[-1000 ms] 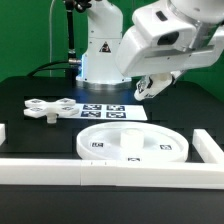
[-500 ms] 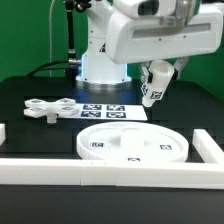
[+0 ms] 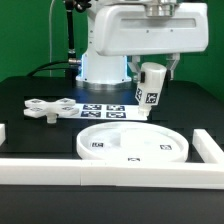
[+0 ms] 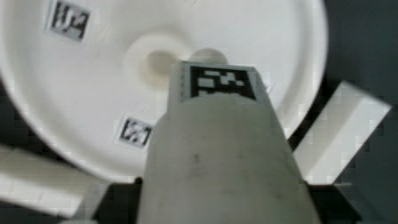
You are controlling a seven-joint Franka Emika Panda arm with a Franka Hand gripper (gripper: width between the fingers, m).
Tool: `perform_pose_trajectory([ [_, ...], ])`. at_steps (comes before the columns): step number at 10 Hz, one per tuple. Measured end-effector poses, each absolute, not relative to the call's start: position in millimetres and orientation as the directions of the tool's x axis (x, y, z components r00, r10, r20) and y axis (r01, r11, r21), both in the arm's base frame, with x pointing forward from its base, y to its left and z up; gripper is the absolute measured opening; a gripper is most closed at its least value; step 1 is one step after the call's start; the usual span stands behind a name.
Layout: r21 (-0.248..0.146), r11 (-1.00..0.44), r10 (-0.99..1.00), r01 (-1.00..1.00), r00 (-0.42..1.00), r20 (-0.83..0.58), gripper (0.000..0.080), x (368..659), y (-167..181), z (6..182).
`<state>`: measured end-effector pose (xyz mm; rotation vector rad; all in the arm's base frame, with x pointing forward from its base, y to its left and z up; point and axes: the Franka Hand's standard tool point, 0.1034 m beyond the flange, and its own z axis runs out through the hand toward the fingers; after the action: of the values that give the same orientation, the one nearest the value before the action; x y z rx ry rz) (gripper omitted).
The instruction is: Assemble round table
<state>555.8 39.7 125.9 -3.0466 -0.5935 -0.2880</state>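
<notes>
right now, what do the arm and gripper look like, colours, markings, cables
The arm is glossy white with rounded shells. It has a small dark triangular mark on its lower column and a bluish glow near the base. Its wrist end is a boxy white housing. The gripper has light fingers with dark pads. Black cables run down behind the arm on the exterior view's left.

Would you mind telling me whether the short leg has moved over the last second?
Yes. The leg has swung from tilted to nearly upright, its lower end now nearer the round disc's far rim.
</notes>
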Motion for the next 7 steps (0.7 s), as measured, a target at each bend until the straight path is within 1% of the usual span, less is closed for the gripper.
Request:
perform_pose_trajectory([
  [2, 0.057, -0.925, 0.377, 0.377, 0.885, 0.272, 0.0409, 559.8, 29.9, 126.1],
  [4, 0.060, -0.922, 0.383, 0.382, 0.883, 0.270, 0.0409, 558.1, 28.6, 122.3],
  [5, 0.064, -0.920, 0.389, 0.386, 0.882, 0.268, 0.0409, 557.2, 25.7, 115.8],
  [7, 0.060, -0.920, 0.390, 0.388, 0.883, 0.260, 0.0409, 558.0, 26.9, 109.3],
])
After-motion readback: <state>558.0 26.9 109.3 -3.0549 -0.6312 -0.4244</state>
